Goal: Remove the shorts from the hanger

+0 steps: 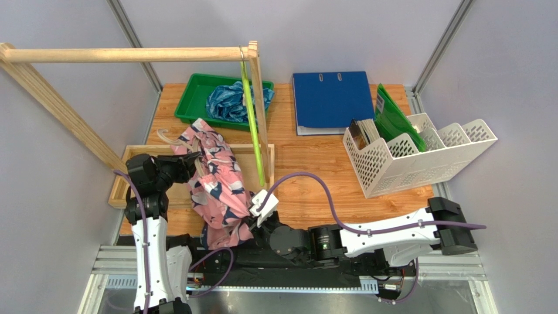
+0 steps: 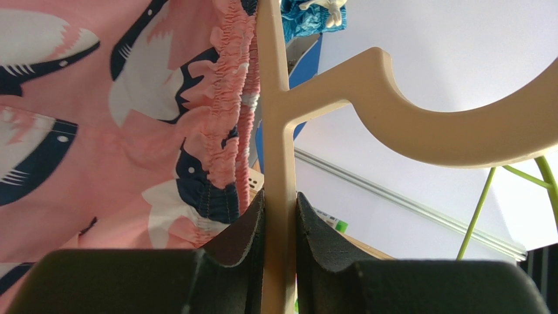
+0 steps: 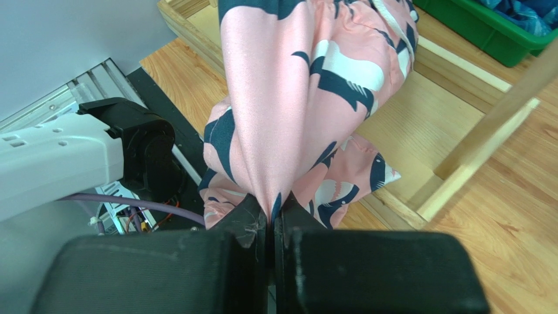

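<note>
With the left fingers point(image 2: 242, 235) clamped on the hanger point(image 2: 278, 163), the pink shorts point(image 1: 213, 176) trail lengthwise away from the hanger to the right fingers point(image 3: 252, 226), which pinch the cloth's far end.

blue cloth point(image 1: 226, 101) in tray point(image 1: 191, 98), back left; binder point(image 1: 331, 101) right of tray; rack point(image 1: 426, 158) right of binder

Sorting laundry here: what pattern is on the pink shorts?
Dark-blue and white sharks; the pink shorts show best in the right wrist view.

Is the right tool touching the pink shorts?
Touching. The right wrist view shows the right tool shut on a fold of the pink shorts.
</note>
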Controlling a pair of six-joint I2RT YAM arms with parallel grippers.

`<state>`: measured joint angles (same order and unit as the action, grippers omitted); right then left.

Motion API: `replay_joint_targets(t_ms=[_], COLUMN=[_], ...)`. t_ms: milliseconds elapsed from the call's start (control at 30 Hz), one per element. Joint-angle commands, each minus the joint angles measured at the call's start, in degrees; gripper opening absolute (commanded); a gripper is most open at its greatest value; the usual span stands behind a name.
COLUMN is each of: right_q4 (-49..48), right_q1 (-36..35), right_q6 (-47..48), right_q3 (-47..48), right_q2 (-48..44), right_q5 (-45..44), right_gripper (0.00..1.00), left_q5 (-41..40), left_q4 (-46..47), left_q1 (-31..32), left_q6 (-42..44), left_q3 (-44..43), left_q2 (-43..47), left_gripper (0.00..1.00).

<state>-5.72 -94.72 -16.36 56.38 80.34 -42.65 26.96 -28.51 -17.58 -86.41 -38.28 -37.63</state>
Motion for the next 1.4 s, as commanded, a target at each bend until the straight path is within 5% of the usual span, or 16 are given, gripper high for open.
replay_joint_targets(t_ms=[0,400,700,800,933,1067,1133,1367], right_q4=[-0.3,7.0,8.8,7.1,3.0,-1.0,-0.4,3.6], right_q1=[-2.3,-6.3,-6.2,-2.7,1.8,2.6,3.1,4.1], right_q6=[-2.0,-0.2,-4.5,-5.1,-6.1,-0.4,1.4,7.9], right_q3=[-3.8,-8.7,-13.3,-12.3,-10.6,-6.1,-1.7,9.9], right_q2=[-7.1,-12.7,-17.5,-17.0,-15.4,-10.5,-5.7,4.6], right_q5=[-2.9,-0.1,-6.2,0.3,12.0,13.0,13.5,8.7], right_gripper=[0.00,0.00,0.00,0.01,0.35,0.74,0.83,0.90], left_q5=[-2.5,-4.4,-5.0,-4.4,-4.1,-4.7,-4.4,-3.5], left_q4=[4.6,7.4,7.2,6.5,4.4,1.9,1.9,0.6], left_q1=[-0.3,-0.3,-0.3,-0.2,0.4,2.1,2.5,3.1], left_q6=[-2.4,-7.1,-6.5,-5.0,-2.2,-1.6,-2.3,-1.6], left_q3=[0.3,-0.7,-1.2,-1.7,-2.7,-2.7,-2.5,-3.6], left_q2=[0.4,-0.5,-0.4,-0.3,0.5,1.9,1.8,1.2], left_gripper=[0.00,0.00,0.00,0.00,0.00,0.00,0.00,0.00])
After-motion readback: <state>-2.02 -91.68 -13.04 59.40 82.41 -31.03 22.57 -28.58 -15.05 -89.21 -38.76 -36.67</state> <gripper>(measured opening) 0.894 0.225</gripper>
